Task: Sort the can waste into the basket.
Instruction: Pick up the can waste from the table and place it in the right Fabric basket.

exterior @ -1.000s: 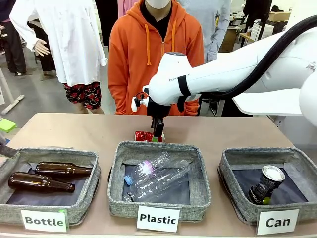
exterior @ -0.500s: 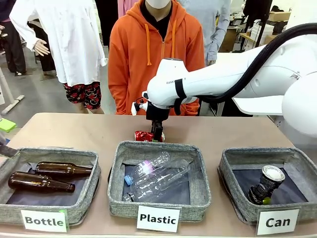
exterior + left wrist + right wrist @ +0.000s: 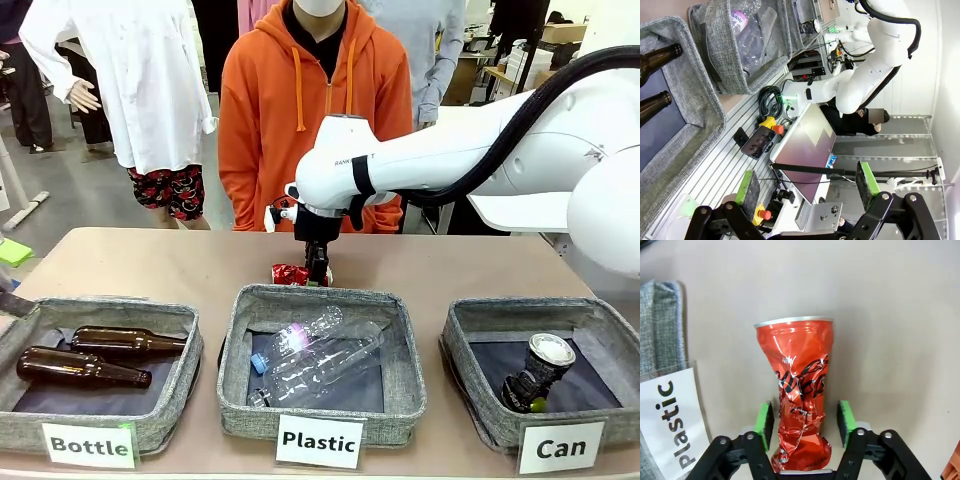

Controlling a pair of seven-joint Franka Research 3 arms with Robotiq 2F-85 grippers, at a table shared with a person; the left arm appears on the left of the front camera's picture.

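Straddling the crushed red can (image 3: 801,390), the right gripper (image 3: 803,425) stands just behind the "Plastic" basket (image 3: 322,362) at the middle of the table (image 3: 160,262).

The right arm (image 3: 470,150) reaches across from the right edge, its gripper pointing down at the can. Its pads (image 3: 764,419) sit narrowly apart on either side of the can's lower half; whether they press it I cannot tell. The "Can" basket (image 3: 545,372) sits at the table's near right corner with the black can (image 3: 537,373) leaning inside. The left gripper (image 3: 807,186) is spread wide, holding nothing, off the table's near edge.
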